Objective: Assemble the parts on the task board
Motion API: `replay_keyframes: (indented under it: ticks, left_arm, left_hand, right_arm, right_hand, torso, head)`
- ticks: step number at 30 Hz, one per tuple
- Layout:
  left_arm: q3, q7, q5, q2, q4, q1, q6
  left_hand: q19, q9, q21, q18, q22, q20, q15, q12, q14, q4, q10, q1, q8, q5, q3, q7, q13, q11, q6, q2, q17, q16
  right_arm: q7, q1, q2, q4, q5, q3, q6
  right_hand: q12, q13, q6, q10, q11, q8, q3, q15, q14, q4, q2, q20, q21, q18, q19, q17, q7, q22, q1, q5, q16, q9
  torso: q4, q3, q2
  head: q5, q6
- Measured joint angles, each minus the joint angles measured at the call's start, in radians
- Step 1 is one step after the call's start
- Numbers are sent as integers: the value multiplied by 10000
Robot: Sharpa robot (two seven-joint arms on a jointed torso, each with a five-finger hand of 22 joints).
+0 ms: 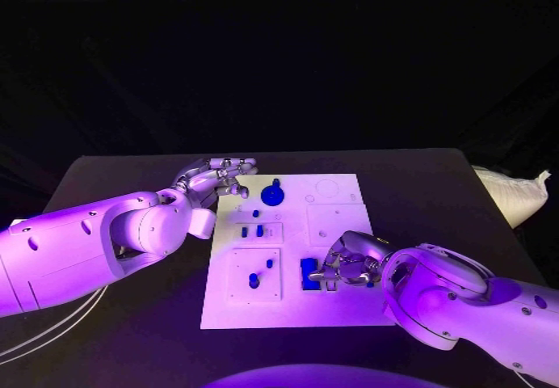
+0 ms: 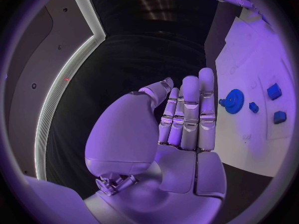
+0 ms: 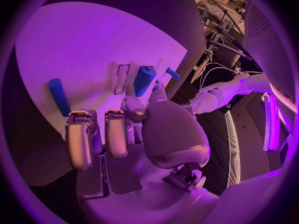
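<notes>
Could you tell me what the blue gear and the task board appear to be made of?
The blue gear looks like matte moulded or printed plastic: uniform colour, no metallic glint. The task board seems a rigid white sheet, possibly plastic, with a smooth dull face; its exact material is unclear.

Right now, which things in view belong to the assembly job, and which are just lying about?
Job:
task board
blue gear
small blue pegs
blue block at the right robot hand
left robot hand

Lying about:
white bag beside the table
</notes>
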Motion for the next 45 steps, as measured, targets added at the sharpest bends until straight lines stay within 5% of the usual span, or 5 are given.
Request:
replay_keyframes:
  ticks: [12, 25, 35, 45]
  left_arm:
    - [0, -3, 0, 4, -3, 0, 6]
    - [0, -4, 0, 2, -6, -1, 10]
    - [0, -6, 0, -22, -9, -1, 13]
    - [-1, -8, 0, -38, -6, -1, 15]
  left_hand:
    - [0, 0, 0, 0, 1, 0, 0, 0, 0, 0, 0, 0, 0, 0, 0, 0, 0, 0, 0, 0, 1, 0]
    - [0, 0, 0, 0, 1, 0, 0, 0, 0, 1, 0, 0, 0, 0, 0, 0, 0, 0, 0, 0, 1, 0]
    - [0, 0, 0, 1, -7, 0, 0, 0, 0, 0, 0, 0, 0, 0, 1, 0, 0, 0, 0, 0, 2, 0]
    - [0, 0, 0, 1, -6, 0, 0, 0, 0, 1, 0, 0, 0, 0, 1, 0, 0, 0, 0, 0, 2, 0]
  right_arm:
    - [51, 3, 244, -109, -470, -12, 260]
    - [85, -42, 245, -158, -992, -58, 128]
    - [251, 113, -1049, 417, -561, -24, -317]
    - [285, 444, -2290, 511, -664, -17, -479]
  right_hand:
    - [-15, 129, 90, 45, -39, 225, 439, -71, 0, -881, 46, 1, 1, 4, -1, -1, -90, -2, 1469, 179, 0, 257]
    - [66, 239, 126, 90, -54, 260, 368, -70, 0, -741, 235, -32, 48, 4, 33, -3, -124, -3, 1354, 478, 0, 347]
    - [-155, 129, -606, 4, 77, -303, 276, -67, -4, -509, 228, -32, 41, 5, 33, -4, 213, -4, 1198, 1076, 0, 134]
    - [-245, 123, -654, -15, 130, -533, 331, 5, -1, -455, 364, 45, 40, 7, 32, -4, 233, 4, 1335, 1444, 0, -93]
  torso:
    - [12, 0, 2]
    - [16, -2, 4]
    - [-6, -4, -10]
    - [-58, -4, -22]
  head:
    - [-5, -27]
    - [-18, -39]
    - [-45, 5]
    - [-214, 82]
